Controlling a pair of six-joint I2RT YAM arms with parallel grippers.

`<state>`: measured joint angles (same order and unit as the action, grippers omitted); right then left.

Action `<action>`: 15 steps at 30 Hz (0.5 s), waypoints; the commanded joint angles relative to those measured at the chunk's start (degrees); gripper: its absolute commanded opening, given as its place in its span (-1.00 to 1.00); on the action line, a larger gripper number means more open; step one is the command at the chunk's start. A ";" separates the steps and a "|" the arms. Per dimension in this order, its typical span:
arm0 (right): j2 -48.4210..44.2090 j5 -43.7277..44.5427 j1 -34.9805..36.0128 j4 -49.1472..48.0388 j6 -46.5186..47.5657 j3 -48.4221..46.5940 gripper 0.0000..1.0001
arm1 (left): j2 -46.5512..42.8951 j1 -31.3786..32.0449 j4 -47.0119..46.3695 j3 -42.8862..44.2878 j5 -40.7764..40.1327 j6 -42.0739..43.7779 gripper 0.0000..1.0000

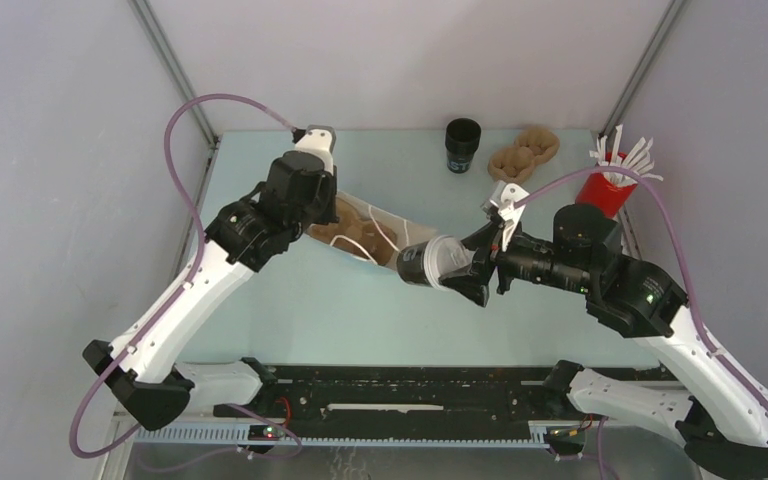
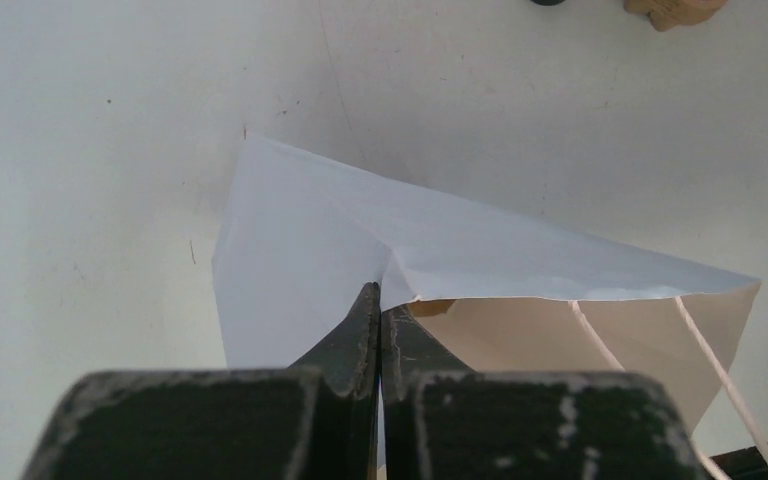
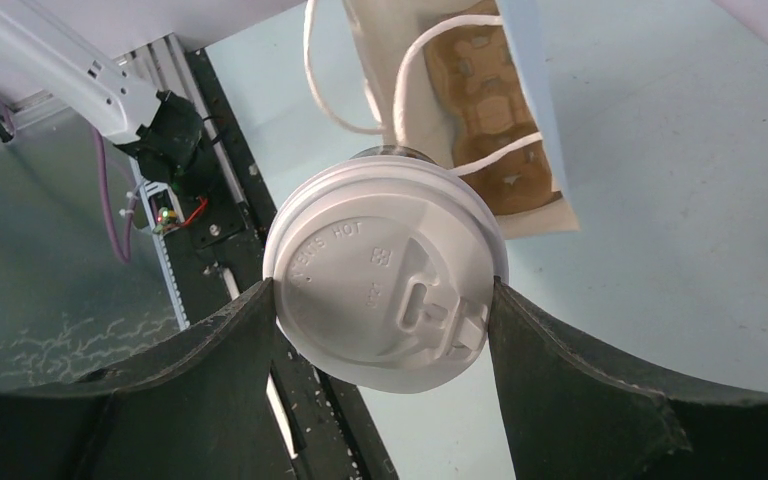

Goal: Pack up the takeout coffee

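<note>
The takeout coffee [image 1: 428, 263], a black cup with a white domed lid [image 3: 385, 280], is held tipped on its side by my right gripper [image 1: 470, 270], whose fingers [image 3: 550, 370] are shut on the lid's rim. The cup's base points at the mouth of a white paper bag [image 1: 365, 232] held upright, with a brown cup carrier [image 3: 485, 110] inside it. My left gripper [image 2: 380, 300] is shut on the bag's upper edge [image 2: 400, 285] and holds the mouth open.
A lidless black cup [image 1: 462, 145] stands at the back. A brown pulp carrier [image 1: 522, 155] lies beside it. A red cup of white sticks [image 1: 612, 180] stands at the back right. The black rail [image 1: 410, 395] runs along the near edge.
</note>
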<state>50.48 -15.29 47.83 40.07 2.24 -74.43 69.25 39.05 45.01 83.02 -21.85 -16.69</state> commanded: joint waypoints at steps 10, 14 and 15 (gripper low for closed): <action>-3.84 2.33 1.74 1.54 -1.81 -2.85 0.02 | 5.78 0.41 5.25 11.23 0.78 0.08 -1.00; -1.38 2.25 1.74 -0.35 -0.09 -3.33 0.02 | 6.69 0.39 6.03 13.40 1.91 0.21 -1.00; -0.49 2.01 1.74 -1.02 0.13 -3.61 0.01 | 7.28 0.41 6.74 14.72 2.17 0.09 -1.00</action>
<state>47.03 -13.17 49.12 41.56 1.34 -75.85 75.42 39.05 50.41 92.29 -21.50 -16.49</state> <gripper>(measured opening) 0.791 0.005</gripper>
